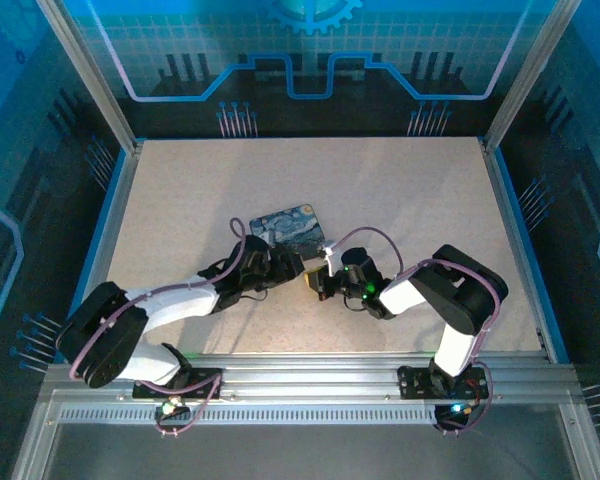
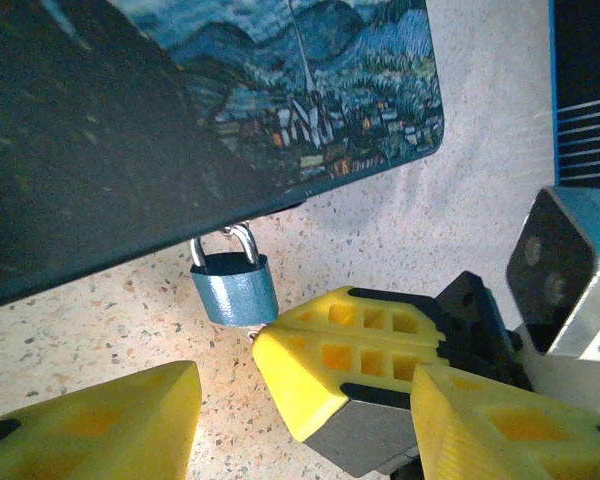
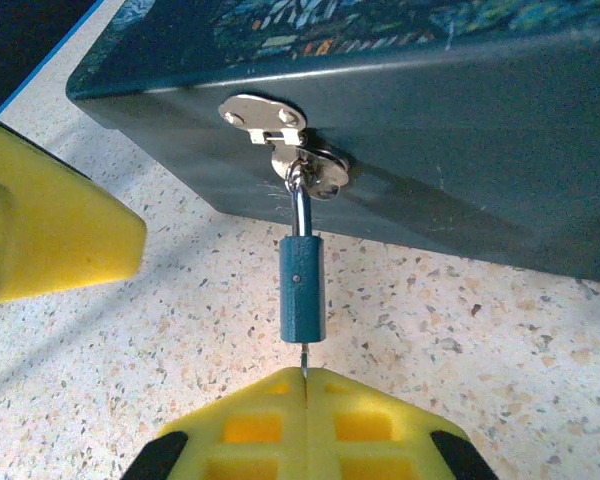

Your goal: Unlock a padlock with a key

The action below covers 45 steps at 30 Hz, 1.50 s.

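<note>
A small blue padlock [image 2: 233,288] hangs by its silver shackle from the hasp [image 3: 280,130] on the swirl-printed case [image 2: 310,90], its body clear of the table. My right gripper [image 3: 306,385] is shut on the key [image 3: 304,362], a thin metal sliver whose tip is in the padlock's [image 3: 302,290] underside. In the left wrist view those shut yellow fingers [image 2: 350,350] touch the lock's lower corner. My left gripper [image 2: 305,385] is open, its fingertips [image 2: 130,410] spread either side of the right gripper and just short of the padlock, holding nothing.
In the top view the case [image 1: 285,228] lies mid-table with both grippers, left [image 1: 285,268] and right [image 1: 315,282], meeting at its near edge. Speckled tabletop [image 1: 400,190] stretches behind and beside it, bounded by blue rails and the enclosure's frame.
</note>
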### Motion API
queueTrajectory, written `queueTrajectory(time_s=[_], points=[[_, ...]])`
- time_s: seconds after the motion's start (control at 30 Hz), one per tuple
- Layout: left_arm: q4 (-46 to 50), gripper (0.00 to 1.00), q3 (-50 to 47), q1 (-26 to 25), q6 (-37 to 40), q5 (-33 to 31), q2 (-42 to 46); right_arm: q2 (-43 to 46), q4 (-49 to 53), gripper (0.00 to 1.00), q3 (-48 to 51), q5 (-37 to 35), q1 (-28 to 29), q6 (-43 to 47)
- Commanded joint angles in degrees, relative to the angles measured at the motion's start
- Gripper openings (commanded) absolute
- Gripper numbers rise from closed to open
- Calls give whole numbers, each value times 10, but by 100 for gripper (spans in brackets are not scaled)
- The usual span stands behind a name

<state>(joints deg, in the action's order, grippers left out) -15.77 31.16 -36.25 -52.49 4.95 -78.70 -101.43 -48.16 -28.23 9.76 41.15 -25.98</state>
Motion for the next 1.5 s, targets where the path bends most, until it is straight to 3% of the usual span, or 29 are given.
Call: queueTrajectory(time_s=[0.0,0.87,1.2,1.47], points=[[-10,58,-26,7,-23,0,21,12,27,0,-10,-2,16,-32],[-119,57,-75,11,-112,13,-32,32,38,0,-20,32,45,-253],[-184,46,-94,11,-145,9,-59,24,24,0,-17,35,46,-303],[-194,43,-93,11,-159,13,-67,10,7,0,-19,42,45,-330]])
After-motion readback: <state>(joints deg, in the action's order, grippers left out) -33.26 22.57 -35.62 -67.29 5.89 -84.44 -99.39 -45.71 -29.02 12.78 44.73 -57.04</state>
